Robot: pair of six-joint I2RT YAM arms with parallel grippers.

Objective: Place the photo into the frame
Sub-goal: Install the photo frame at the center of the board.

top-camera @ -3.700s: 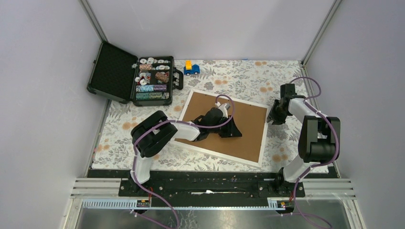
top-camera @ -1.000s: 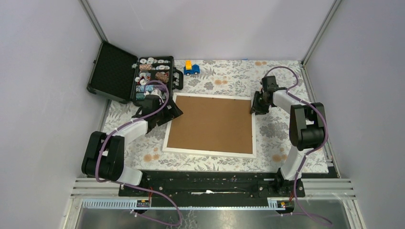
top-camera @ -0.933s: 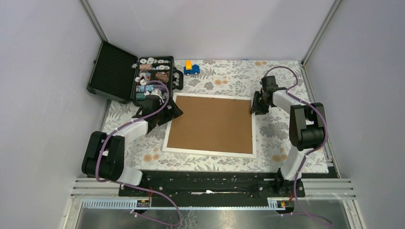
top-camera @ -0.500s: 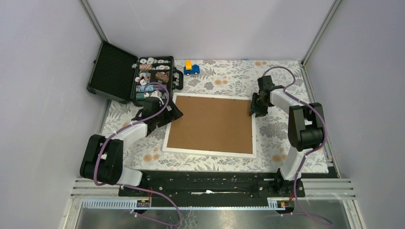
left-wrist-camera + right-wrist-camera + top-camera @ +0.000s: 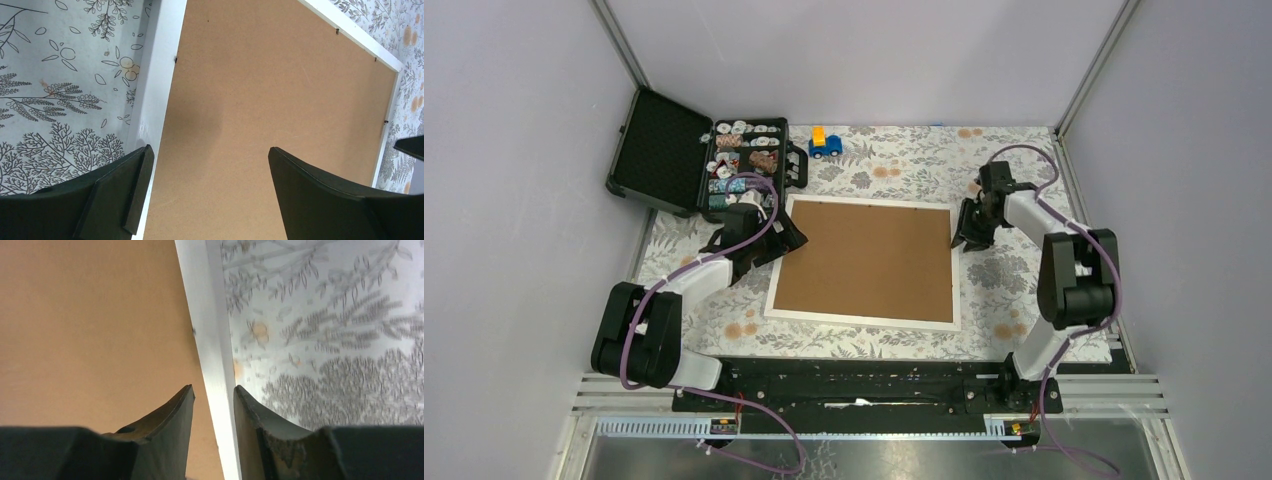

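The frame [image 5: 864, 262] lies face down on the table, brown back up, with thin white moulding around it. The photo is hidden. My left gripper [image 5: 789, 237] hovers at the frame's left edge, wide open. In the left wrist view the left gripper [image 5: 208, 150] has only the brown back [image 5: 280, 90] showing between its fingers. My right gripper [image 5: 970, 236] sits at the frame's far right edge. In the right wrist view the right gripper [image 5: 213, 388] is partly open astride the white moulding [image 5: 200, 300], with a gap showing beside it.
An open black case [image 5: 744, 170] holding several small spools stands at the back left, close behind my left gripper. A blue toy car [image 5: 825, 144] sits at the back. A floral cloth [image 5: 1024, 290] covers the table around the frame.
The frame, askew under the left arm earlier, now lies square. In the last second the right gripper drew slightly rightward at the frame's edge and its jaws widened a little; the left stayed.
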